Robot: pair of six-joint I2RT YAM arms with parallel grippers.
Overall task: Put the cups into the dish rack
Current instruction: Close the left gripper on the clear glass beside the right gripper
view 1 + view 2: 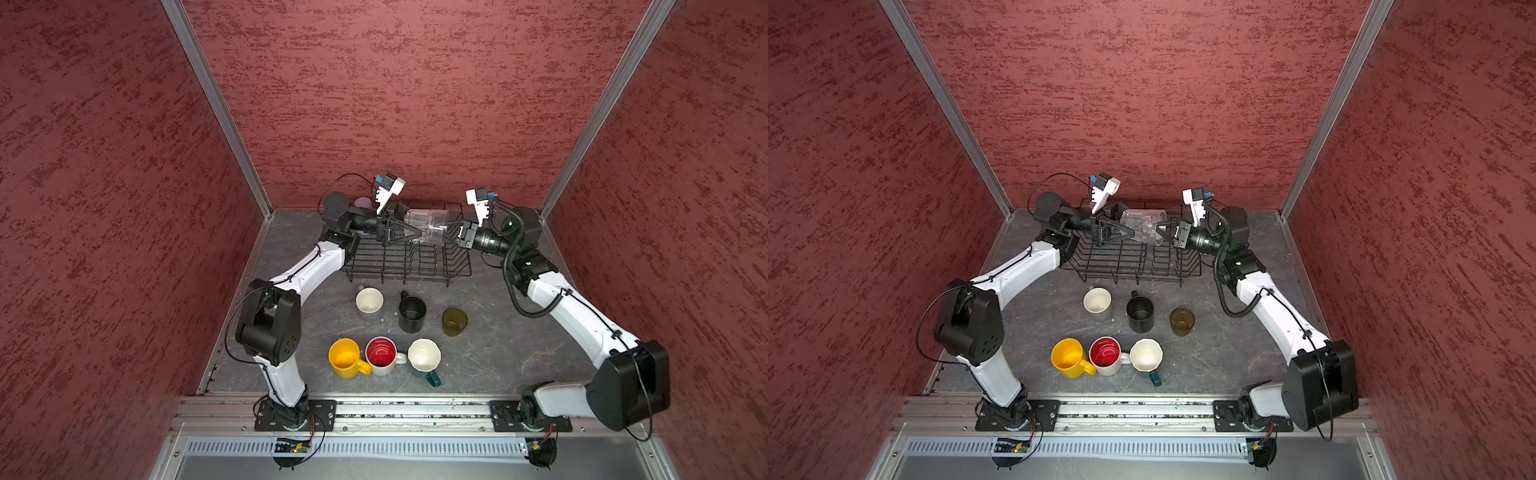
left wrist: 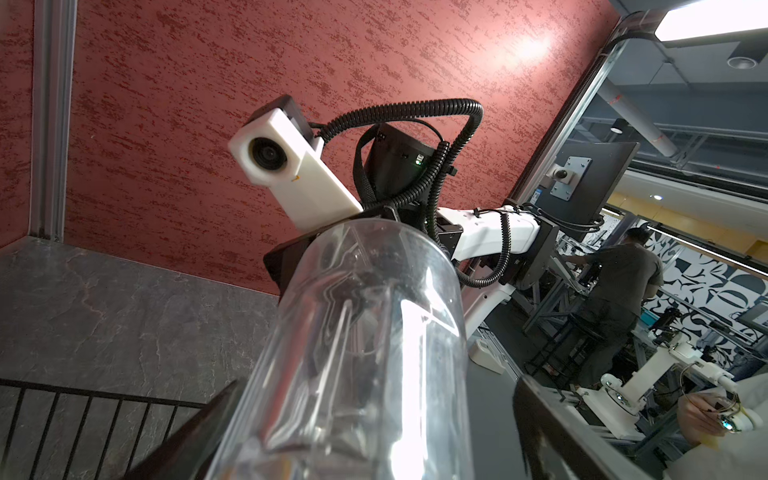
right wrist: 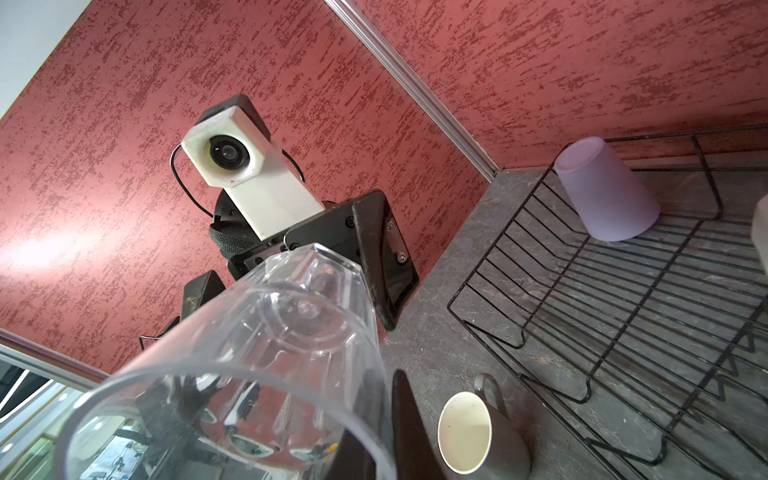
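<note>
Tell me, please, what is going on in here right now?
The two arms seem to be passing a clear glass above the dish rack. The right end effector is shut on its rim, while the left end effector stands open around its base, not gripping. A lavender cup sits upside down in the rack; six others, such as the black mug, stand on the table.

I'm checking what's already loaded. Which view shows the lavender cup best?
The right wrist view: the lavender cup stands upside down in a corner of the dish rack, unobstructed. A top view shows only a sliver behind the left arm; the left wrist view shows none.
</note>
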